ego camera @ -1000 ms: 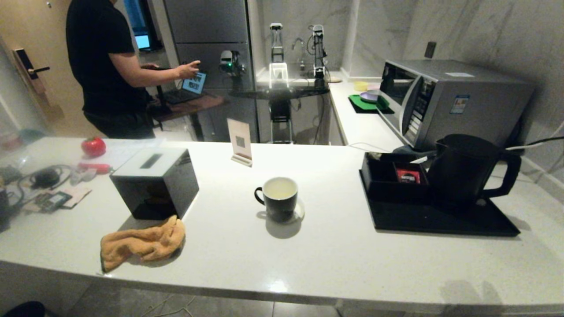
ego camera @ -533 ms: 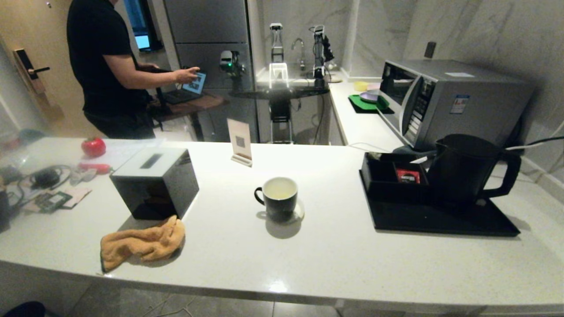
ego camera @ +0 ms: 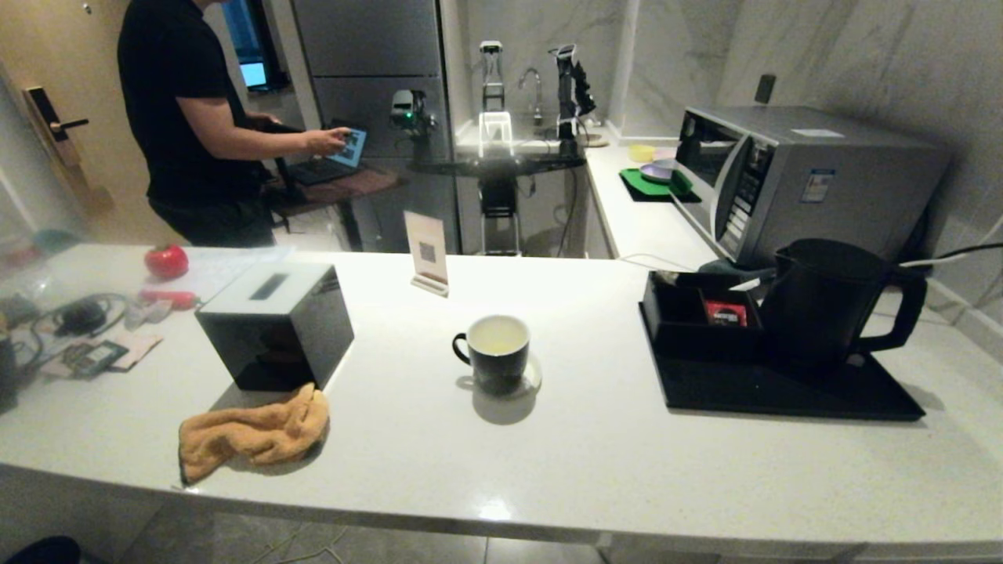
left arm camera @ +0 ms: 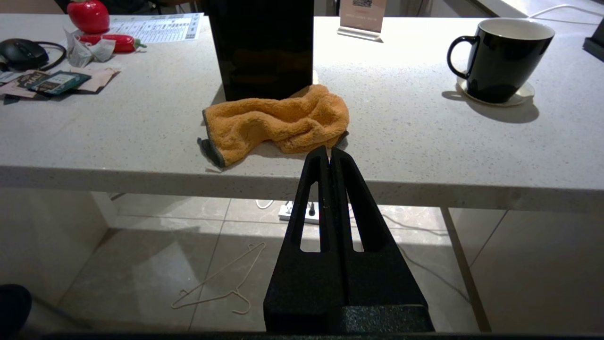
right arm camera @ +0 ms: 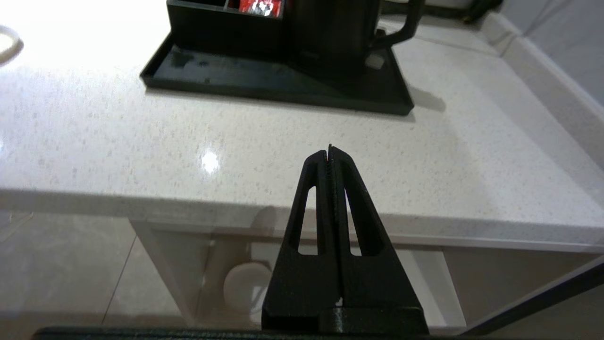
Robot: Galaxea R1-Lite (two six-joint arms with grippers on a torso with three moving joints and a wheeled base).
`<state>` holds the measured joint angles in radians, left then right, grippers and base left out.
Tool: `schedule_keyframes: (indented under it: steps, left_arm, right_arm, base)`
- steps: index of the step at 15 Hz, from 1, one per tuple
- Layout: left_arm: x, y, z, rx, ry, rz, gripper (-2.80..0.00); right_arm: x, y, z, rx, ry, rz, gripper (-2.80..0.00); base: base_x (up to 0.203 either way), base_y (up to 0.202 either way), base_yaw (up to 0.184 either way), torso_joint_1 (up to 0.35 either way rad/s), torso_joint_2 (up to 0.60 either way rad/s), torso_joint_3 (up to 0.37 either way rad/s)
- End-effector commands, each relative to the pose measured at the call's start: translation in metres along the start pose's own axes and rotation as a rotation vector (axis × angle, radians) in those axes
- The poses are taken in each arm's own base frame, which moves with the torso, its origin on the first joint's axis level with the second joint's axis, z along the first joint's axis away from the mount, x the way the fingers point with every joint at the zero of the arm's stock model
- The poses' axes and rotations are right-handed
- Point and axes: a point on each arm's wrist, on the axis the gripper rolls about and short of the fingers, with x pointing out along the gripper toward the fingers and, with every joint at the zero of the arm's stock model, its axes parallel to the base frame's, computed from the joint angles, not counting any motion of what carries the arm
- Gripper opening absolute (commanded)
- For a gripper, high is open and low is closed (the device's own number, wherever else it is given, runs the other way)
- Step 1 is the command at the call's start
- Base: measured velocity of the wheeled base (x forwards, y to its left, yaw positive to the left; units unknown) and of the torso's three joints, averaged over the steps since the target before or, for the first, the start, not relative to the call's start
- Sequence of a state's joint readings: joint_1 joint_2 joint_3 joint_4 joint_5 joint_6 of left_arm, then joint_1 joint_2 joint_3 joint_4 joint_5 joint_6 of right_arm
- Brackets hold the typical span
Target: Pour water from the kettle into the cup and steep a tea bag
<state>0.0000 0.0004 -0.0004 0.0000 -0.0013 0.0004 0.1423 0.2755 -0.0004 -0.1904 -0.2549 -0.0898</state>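
Beyond my empty, pinched-together right hand [right arm camera: 330,150], the tall matte black kettle [right arm camera: 330,33] waits ungrasped; I judge opening and reaching for its loop handle comes next, left hand [left arm camera: 329,153] parked together.

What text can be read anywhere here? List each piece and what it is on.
None reads clearly.
Card stand: square code, no legible words.
Red packet in the tray: print blurred.
Microwave sticker: too small.
Printed sheet: too small.

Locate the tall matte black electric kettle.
In the head view, the tall matte black electric kettle stands at right on the black tray, beside the compartment box, before the microwave.
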Motion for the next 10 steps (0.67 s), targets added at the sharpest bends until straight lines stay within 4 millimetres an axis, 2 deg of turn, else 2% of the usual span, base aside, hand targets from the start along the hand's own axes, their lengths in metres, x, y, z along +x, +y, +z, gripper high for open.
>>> schedule_keyframes:
  steps: [1, 7, 10]
  left_arm:
    - [0.0, 0.0, 0.0, 0.0, 0.0, 0.0, -2.8]
    - [0.0, 0.0, 0.0, 0.0, 0.0, 0.0, -2.8]
    - [0.0, 0.0, 0.0, 0.0, 0.0, 0.0, -2.8]
  right_arm:
    - [0.001, 0.0, 0.0, 0.001, 0.007, -0.006, -2.8]
    - [-0.004, 0.002, -0.005, 0.008, 0.024, -0.049, -2.8]
    - [-0.013, 0.003, -0.009, 0.003, -0.061, -0.012, -2.8]
  base:
    - [0.0, 0.0, 0.0, 0.0, 0.0, 0.0]
    - [0.0, 0.0, 0.0, 0.0, 0.0, 0.0]
    - [0.0, 0.0, 0.0, 0.0, 0.0, 0.0]
